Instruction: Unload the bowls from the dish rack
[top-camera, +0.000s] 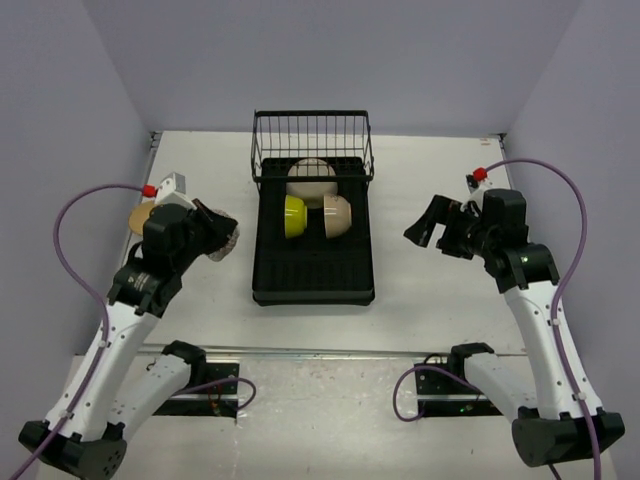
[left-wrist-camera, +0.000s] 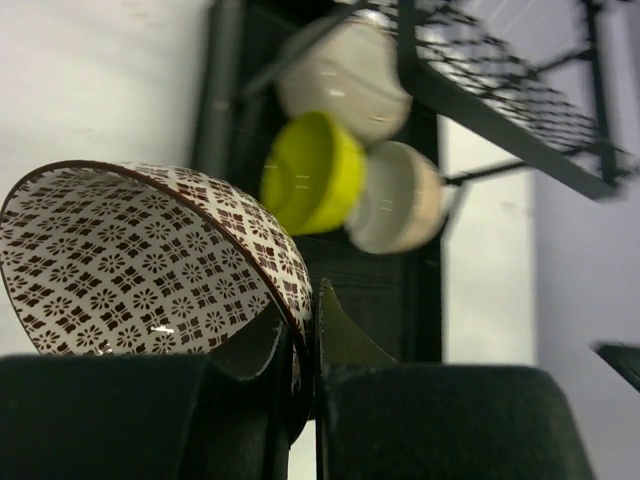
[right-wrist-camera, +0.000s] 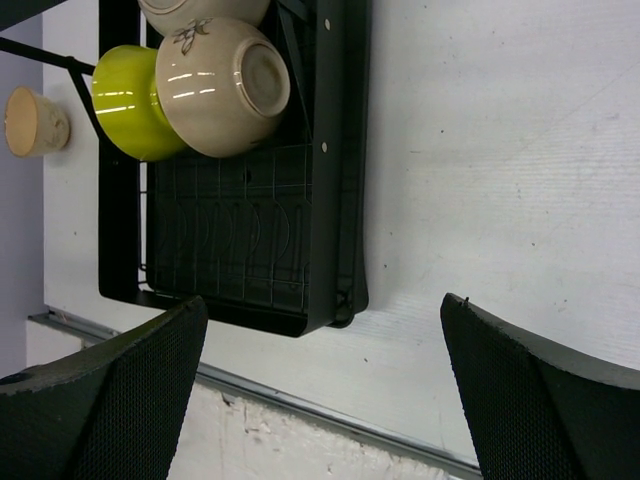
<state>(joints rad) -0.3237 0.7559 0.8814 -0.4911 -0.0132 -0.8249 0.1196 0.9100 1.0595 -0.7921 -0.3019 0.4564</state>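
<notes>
My left gripper (left-wrist-camera: 315, 330) pinched the net-pattern bowl (left-wrist-camera: 130, 260) by its rim, just left of the dish rack (top-camera: 312, 285); right gripper (right-wrist-camera: 322, 305) spread, empty. Rack held three bowls (top-camera: 293, 216). Risk: thin rim pinch, bowl could pivot and drop at set-down, or clip the beige bowl (top-camera: 140, 217) nearby

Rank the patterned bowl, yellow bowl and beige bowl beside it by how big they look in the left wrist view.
Largest: patterned bowl, though nearness to the camera inflates it.
Then yellow bowl and beige bowl, about alike, so unranked.
</notes>
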